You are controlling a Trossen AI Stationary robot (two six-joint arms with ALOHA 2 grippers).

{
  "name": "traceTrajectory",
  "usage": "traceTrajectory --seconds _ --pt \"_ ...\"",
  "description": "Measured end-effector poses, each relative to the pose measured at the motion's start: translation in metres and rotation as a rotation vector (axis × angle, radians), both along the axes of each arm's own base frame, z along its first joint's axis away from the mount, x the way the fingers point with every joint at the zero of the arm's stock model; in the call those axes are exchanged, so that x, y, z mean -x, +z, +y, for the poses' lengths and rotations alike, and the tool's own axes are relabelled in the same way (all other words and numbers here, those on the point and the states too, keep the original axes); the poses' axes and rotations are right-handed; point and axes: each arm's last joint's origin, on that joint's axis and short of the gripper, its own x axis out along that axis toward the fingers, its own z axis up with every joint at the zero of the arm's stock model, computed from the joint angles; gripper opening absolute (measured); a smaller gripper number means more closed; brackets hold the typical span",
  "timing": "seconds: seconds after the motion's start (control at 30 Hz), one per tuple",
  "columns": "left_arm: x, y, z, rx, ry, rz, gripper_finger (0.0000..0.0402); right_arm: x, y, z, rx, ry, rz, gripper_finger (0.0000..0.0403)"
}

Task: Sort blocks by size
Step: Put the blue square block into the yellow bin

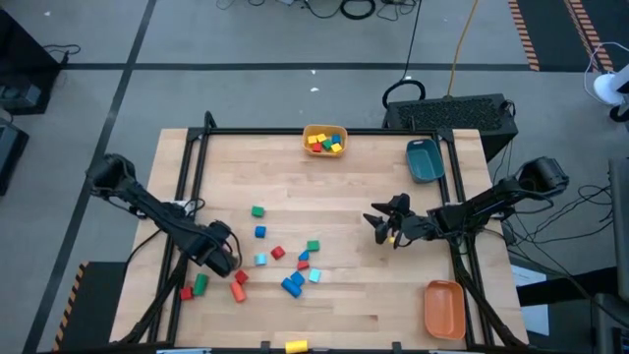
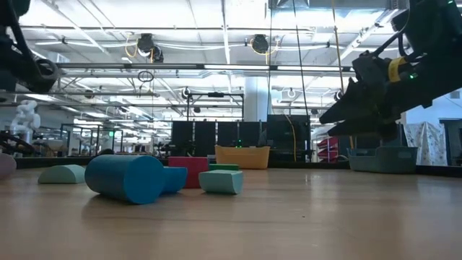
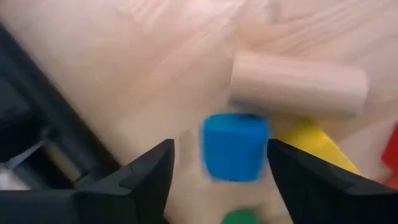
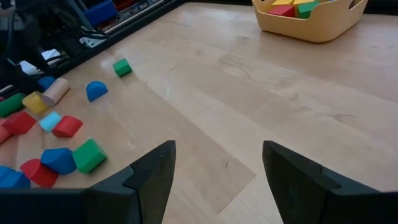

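A blue block (image 3: 235,147) sits between my left gripper's (image 3: 217,171) spread fingers, near the table's (image 1: 354,305) left edge among the scattered blocks (image 1: 285,267). My right gripper (image 1: 381,224), fingers apart and empty, hovers mid-table toward the right edge.

Grey floor (image 1: 246,39), bright ceiling lights (image 2: 238,67)
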Motion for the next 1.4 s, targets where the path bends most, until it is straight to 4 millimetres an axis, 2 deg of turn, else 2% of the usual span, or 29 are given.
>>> traceTrajectory --seconds 0.13,0.43,0.53,1.1,1.4 --pt "-0.003 -0.003 -0.001 0.015 -0.005 -0.046 0.0279 0.0 0.0 0.0 -0.005 -0.002 -0.003 0.0228" --pt "0.003 -0.022 0.001 0.066 0.001 -0.047 0.028 0.0 -0.003 0.002 -0.01 -0.001 0.011 0.0228" --pt "0.003 -0.022 0.001 0.063 0.001 -0.045 0.0277 -0.002 -0.006 0.002 -0.014 -0.004 0.014 0.0228" --pt "0.003 -0.022 0.002 0.047 -0.002 -0.053 0.0143 -0.011 -0.018 0.005 -0.03 0.003 -0.016 0.0228" --pt "-0.013 -0.006 0.001 0.051 -0.056 -0.126 0.0137 -0.011 -0.018 0.005 -0.028 0.003 -0.014 0.0228"
